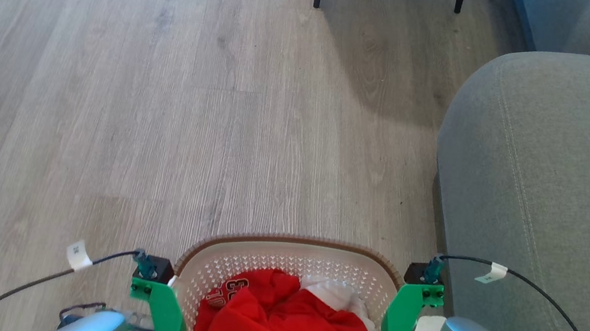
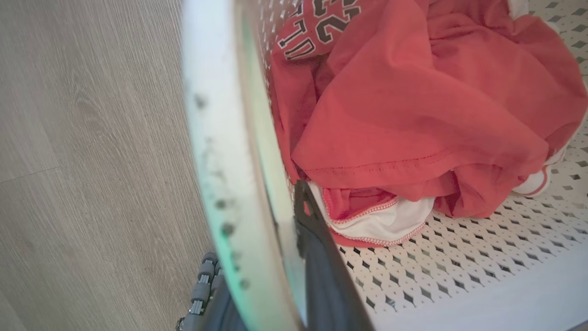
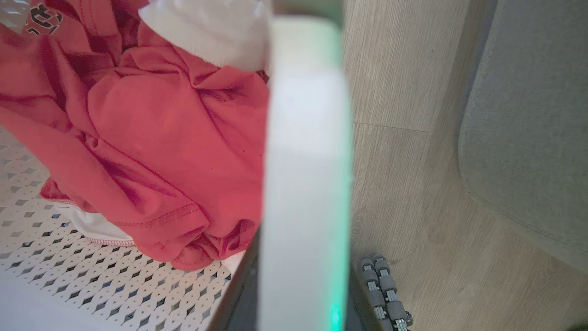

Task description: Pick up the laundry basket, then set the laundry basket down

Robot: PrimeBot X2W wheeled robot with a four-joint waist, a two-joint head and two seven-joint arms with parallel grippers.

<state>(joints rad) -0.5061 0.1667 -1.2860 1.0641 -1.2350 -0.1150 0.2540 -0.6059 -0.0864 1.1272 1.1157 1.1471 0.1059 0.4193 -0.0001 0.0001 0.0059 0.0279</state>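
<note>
Laundry basket (image 1: pixel 290 244): sat near centre over wood floor (image 1: pixel 111 76), between both tools; contact with floor unclear; grey sofa (image 1: pixel 549 166) close right.
Contents: red garment (image 1: pixel 295 327) with white cloth (image 1: pixel 332 292).
Left tool (image 2: pixel 275 207): closed on left handle (image 2: pixel 216 138), dark finger (image 2: pixel 321 266) inside wall.
Right tool (image 3: pixel 294 266): closed on right handle (image 3: pixel 308 138).

The head view's bottom edge cuts off the laundry basket (image 1: pixel 295 248), leaving its far rim and part of a red garment (image 1: pixel 295 327). In both wrist views the basket's edge is a blurred pale band close to the lens. It hides much of the left gripper (image 2: pixel 271 276) and the right gripper (image 3: pixel 303 299), but both are closed on the basket. The garment's dark print is folded and only partly legible.
</note>
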